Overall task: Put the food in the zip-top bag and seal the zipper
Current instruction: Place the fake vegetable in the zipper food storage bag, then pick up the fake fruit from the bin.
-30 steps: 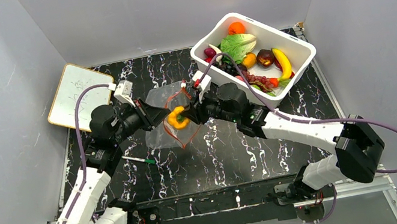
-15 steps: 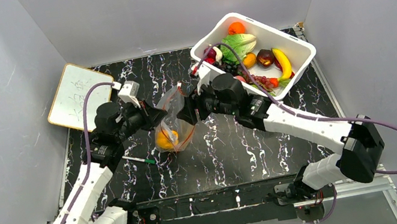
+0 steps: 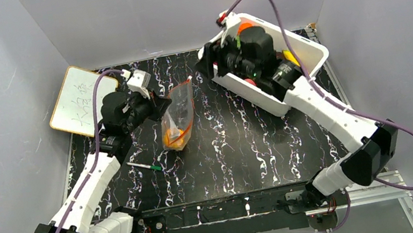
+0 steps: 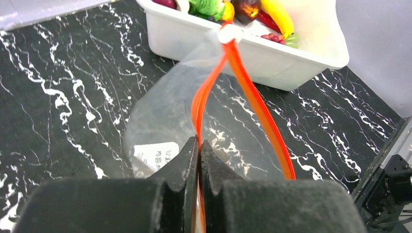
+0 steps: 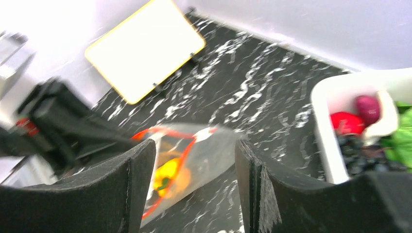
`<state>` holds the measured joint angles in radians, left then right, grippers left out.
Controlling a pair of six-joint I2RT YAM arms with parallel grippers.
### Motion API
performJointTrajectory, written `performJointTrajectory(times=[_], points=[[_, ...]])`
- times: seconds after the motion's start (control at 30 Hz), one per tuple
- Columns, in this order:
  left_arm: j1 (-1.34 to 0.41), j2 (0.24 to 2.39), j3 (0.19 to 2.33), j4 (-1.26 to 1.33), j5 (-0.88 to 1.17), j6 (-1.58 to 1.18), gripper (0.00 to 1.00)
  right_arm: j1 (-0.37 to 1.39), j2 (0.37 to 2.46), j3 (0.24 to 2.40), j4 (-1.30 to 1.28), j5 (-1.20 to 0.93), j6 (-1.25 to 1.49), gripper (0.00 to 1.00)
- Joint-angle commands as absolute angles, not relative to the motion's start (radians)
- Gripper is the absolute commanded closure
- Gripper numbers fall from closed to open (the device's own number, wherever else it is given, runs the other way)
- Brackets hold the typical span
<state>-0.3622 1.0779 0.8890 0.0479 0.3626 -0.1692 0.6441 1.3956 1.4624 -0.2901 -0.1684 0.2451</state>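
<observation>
The zip-top bag (image 3: 178, 116) hangs upright from my left gripper (image 3: 162, 107), which is shut on the near end of the red-orange zipper (image 4: 252, 102). The jaws stand pressed together on the strip at my left gripper (image 4: 199, 143), and the bag's mouth gapes open beyond them. A yellow-orange pepper (image 3: 174, 138) lies in the bag's bottom, seen blurred in the right wrist view as the pepper (image 5: 167, 174). More food (image 4: 243, 8) fills the white tub. My right gripper (image 3: 207, 64) hovers open and empty at the tub's left corner, its right gripper (image 5: 194, 150) pointing back at the bag (image 5: 214, 148).
The white tub (image 3: 264, 98) stands at the back right, with my right arm stretched over it. A whiteboard (image 3: 76, 100) lies at the back left. A green-and-white pen (image 3: 146, 166) lies on the black marble table (image 3: 247, 147) near the left arm.
My right gripper opened, dropped the pepper into the bag and pulled back right toward the tub. The left gripper lifted the bag more upright, and the pepper sank to the bottom.
</observation>
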Motion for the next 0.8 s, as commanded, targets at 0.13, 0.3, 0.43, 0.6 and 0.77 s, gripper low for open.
performJointTrajectory(times=[0.13, 0.3, 0.43, 0.6, 0.77], points=[[-0.375, 1.032, 0.899, 0.092, 0.442, -0.019, 1.0, 0.439, 1.52, 1.58, -0.319, -0.119, 0.161, 0.41], [-0.378, 0.994, 0.822, 0.131, 0.407, -0.016, 1.0, 0.363, 1.59, 1.56, -0.319, -0.001, 0.128, 0.42], [-0.382, 1.002, 0.832, 0.067, 0.442, -0.045, 1.0, 0.323, 1.648, 1.55, -0.339, 0.129, 0.078, 0.42], [-0.385, 0.948, 0.802, 0.057, 0.487, -0.088, 1.0, 0.273, 1.695, 1.525, -0.309, 0.262, 0.055, 0.42], [-0.386, 0.904, 0.737, 0.094, 0.49, -0.098, 1.0, 0.23, 1.768, 1.519, -0.27, 0.396, 0.035, 0.44]])
